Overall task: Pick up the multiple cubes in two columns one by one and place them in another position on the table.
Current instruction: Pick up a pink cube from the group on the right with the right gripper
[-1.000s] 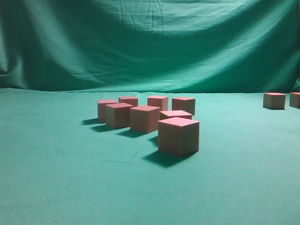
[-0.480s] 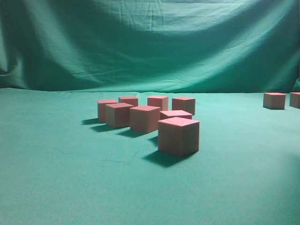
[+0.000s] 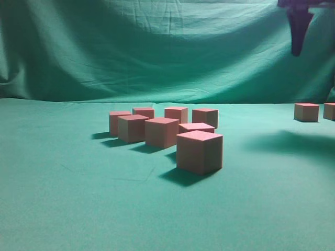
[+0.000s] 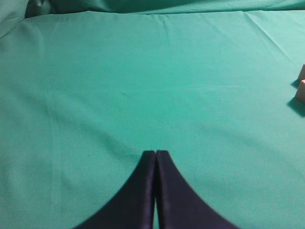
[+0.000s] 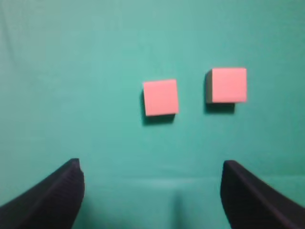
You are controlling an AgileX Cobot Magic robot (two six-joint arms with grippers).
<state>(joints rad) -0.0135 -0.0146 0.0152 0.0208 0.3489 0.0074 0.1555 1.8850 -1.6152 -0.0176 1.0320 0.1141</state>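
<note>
Hovering wide open, my right claw frames two cubes at twelve o'clock; my left claw stays out, pressed closed above the green surface.

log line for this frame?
right gripper: open, empty, above two cubes | left gripper: shut, empty | eight cubes grouped mid-table

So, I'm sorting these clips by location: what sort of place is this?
Probably a staged lab or studio tabletop, not a home: green cloth drapes the table, a wrinkled green curtain closes off the back, and only plain pink cubes are laid out.
</note>
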